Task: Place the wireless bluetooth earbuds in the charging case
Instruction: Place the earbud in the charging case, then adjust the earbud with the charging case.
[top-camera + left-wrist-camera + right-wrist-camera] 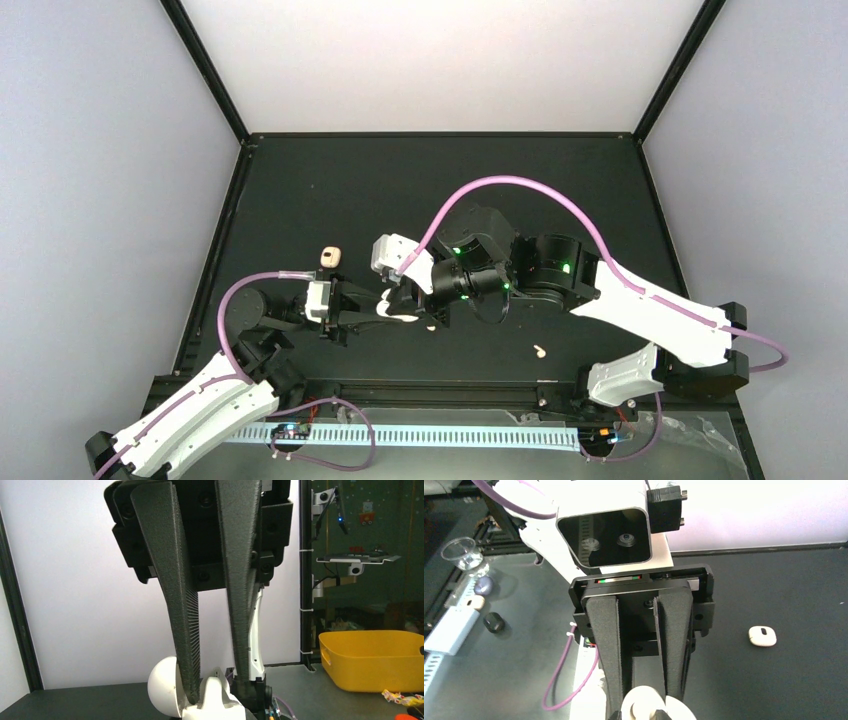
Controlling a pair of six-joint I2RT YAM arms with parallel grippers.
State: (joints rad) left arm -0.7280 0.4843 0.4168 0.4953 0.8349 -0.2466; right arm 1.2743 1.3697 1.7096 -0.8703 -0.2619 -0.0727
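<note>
The white charging case [398, 310] sits near the table's middle with its domed lid [162, 685] swung open. My left gripper [368, 312] is shut on the case body [215, 702]; one finger is between lid and body, the other outside [217, 692]. My right gripper [430, 322] hangs over the case from the right, nearly shut [639, 714] on a small rounded cream-white earbud [646, 702]. The second earbud [540, 351] lies loose on the mat to the right, near the front edge.
A peach-tan lump with a dark spot [331, 257] lies behind the left gripper and also shows in the right wrist view [762, 636]. Off the table are a yellow bin [372, 660], a glass [464, 555] and a small dark knob [494, 622].
</note>
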